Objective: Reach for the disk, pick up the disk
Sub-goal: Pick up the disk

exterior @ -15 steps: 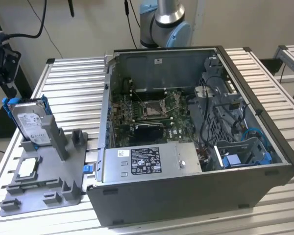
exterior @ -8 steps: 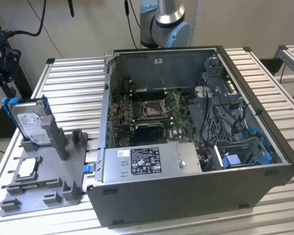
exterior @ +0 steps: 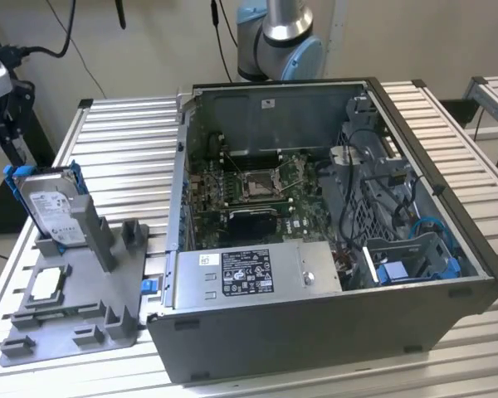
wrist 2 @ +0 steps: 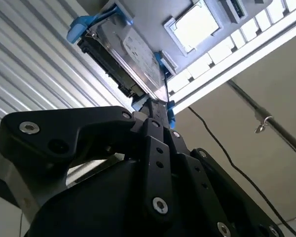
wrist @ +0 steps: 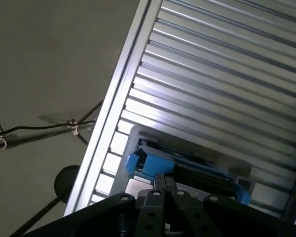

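The disk [exterior: 54,211], a silver drive with a white label in a blue bracket, stands on edge in a grey holder [exterior: 83,319] at the exterior view's left. In both wrist views the disk [wrist 2: 133,54] [wrist: 187,165] lies beyond my fingertips, apart from them. My gripper [wrist 2: 150,106] [wrist: 164,178] is shut, with its black fingers pressed together and nothing between them. The arm's base [exterior: 278,37] rises behind the computer case.
An open computer case [exterior: 315,249] with its motherboard and cables fills the middle of the slatted metal table [exterior: 124,141]. A small square silver chip [exterior: 48,283] [wrist 2: 195,24] rests on the grey holder near the disk. A cable [wrist: 44,127] hangs past the table edge.
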